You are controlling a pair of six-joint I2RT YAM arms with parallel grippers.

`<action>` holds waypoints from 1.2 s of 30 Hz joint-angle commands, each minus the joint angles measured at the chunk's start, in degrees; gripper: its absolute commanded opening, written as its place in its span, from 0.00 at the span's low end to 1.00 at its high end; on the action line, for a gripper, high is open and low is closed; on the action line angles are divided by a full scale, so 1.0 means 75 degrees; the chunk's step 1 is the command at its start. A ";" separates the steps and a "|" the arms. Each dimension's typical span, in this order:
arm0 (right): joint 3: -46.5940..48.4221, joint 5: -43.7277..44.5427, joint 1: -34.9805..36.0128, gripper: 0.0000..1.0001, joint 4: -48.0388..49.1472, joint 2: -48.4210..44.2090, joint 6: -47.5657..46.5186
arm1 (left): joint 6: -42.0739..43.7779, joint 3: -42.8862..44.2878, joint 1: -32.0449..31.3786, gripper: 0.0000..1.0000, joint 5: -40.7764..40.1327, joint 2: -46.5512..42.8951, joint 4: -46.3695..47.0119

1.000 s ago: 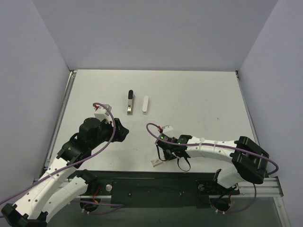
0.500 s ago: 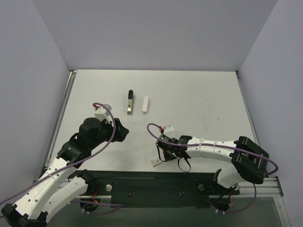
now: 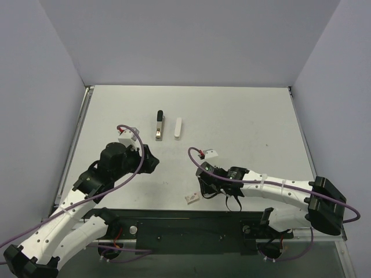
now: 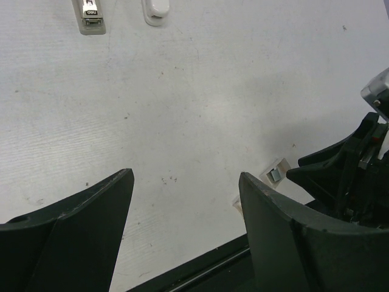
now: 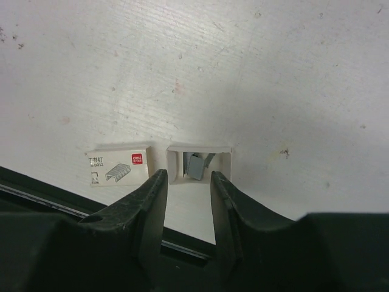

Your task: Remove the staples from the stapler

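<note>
Staples [image 5: 196, 165], a tiny grey metal strip, lying inside a small open white tray [image 5: 200, 148] at the near edge of the worktop [image 3: 249, 116], directly ahead of the right pincer [image 5: 188, 177]. That pincer low over the worktop, its fingers [image 5: 152, 201] parted by a narrow gap and gripping nothing, the tray in line with the gap and just beyond the tips; contact between tips and tray impossible to judge. Just beside the tray, on its left in the right wrist view, a flat white box sleeve [image 5: 118, 167] printed with a red logo and a drawing of staples. Two staplers toward the far side of the worktop, well apart from both pincers: a metal one with black end pointing away from the arms, a white one [image 4: 157, 7] parallel and just beside it on the right, not touching. Between those staplers and the tray, the left pincer [image 3: 152, 164] spread wide and empty above bare worktop, apart from the staples.
</note>
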 commanded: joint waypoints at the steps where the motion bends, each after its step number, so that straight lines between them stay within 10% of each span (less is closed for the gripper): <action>1: -0.0016 0.0409 0.0045 0.31 -0.0621 -0.0394 -0.0102 | -0.0100 -0.0101 -0.0132 0.80 0.0559 0.0238 0.0438; 27: -0.1164 -0.0575 -0.1244 0.37 -0.0587 -0.2153 -0.0805 | -0.3897 -0.1179 -0.5733 0.61 -0.3024 0.1666 -0.0218; 36: -0.1340 -0.0891 -0.1314 0.35 -0.0002 -0.1789 -0.0723 | -0.4143 -0.1261 -0.6028 0.40 -0.3271 0.2488 0.0414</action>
